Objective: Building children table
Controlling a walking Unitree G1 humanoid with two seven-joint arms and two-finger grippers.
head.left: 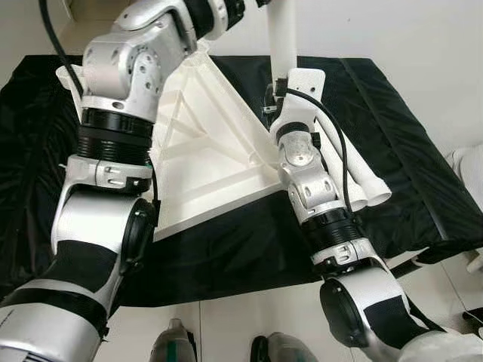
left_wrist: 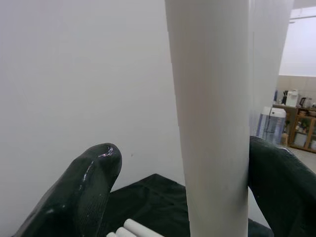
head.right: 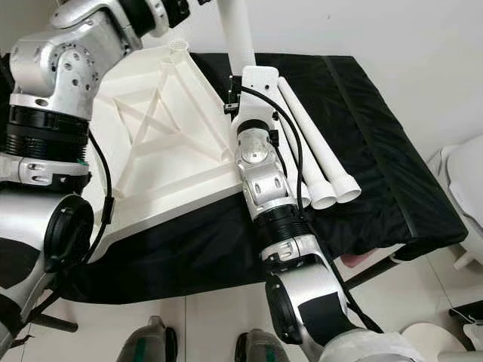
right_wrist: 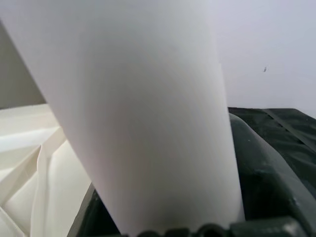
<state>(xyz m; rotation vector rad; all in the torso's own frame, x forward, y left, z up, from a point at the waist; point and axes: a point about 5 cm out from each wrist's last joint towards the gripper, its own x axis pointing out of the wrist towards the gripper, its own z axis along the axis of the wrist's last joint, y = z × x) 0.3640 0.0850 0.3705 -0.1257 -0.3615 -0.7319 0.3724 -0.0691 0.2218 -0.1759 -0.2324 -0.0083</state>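
- A black cloth [head.right: 362, 136] covers a low platform set against a white wall [head.right: 377, 30]; pale floor [head.right: 219, 317] shows at the near edge.
- A white tabletop [head.right: 162, 143] lies upside down on the left part of the cloth, its ribbed underside facing up, with a socket at its far corner.
- A white leg [head.right: 240, 34] is held upright above the cloth, right of the tabletop, rising out of the top of the head views.
- The right gripper [right_wrist: 163, 217] is at the lower part of this leg. In its wrist view the leg sits between the dark fingers [right_wrist: 261, 168], touching them, so it is closed on the leg.
- The left gripper [left_wrist: 187, 173] is higher on the same leg. One finger [left_wrist: 281, 182] touches the leg; the other [left_wrist: 84, 187] stands apart from it, so the pincer is partly open and not clamped.
- Three more legs [head.right: 321, 151] lie side by side on the cloth just right of the right arm, their flared ends pointing near.
- The left arm [head.left: 121, 98] crosses over the tabletop's left side.
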